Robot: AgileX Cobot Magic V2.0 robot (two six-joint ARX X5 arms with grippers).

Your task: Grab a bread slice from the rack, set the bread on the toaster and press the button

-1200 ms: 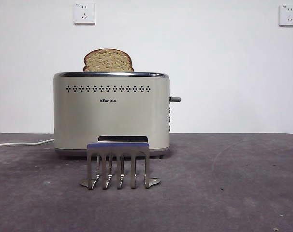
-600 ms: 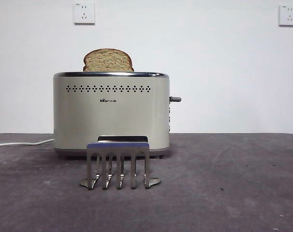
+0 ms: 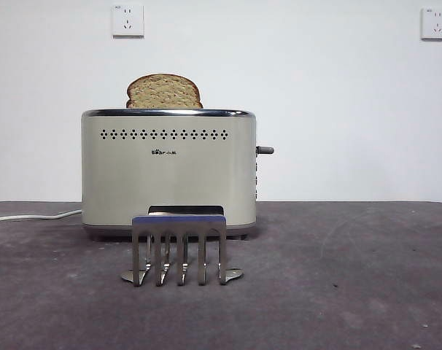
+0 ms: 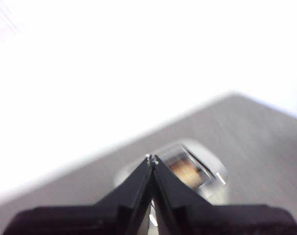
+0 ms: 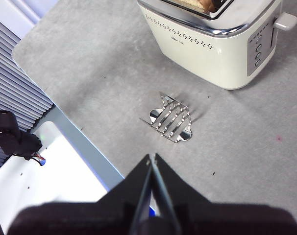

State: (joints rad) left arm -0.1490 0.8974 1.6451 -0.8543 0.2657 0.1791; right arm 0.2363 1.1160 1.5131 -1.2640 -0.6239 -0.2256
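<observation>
Now the slice of bread (image 3: 164, 92) stands upright in the toaster (image 3: 168, 171) at centre-left of the front view, its rounded top rising above the chrome rim. The button (image 3: 265, 150) juts from the toaster's right side. The rack (image 3: 179, 247), holding nothing, sits just in front on the table (image 3: 352, 277). Both the left gripper (image 4: 152, 158) and the right gripper (image 5: 151, 157) are clenched with nothing held, high above the table.

A dark grey, slightly mottled worktop (image 3: 352, 292) stretches across the foreground. Behind it stands a plain white wall (image 3: 338, 102) carrying two white power sockets, one high on the left (image 3: 128, 20) and one at the far upper right (image 3: 435, 22). A white cable (image 3: 31, 216) lies on the worktop at the left edge.
</observation>
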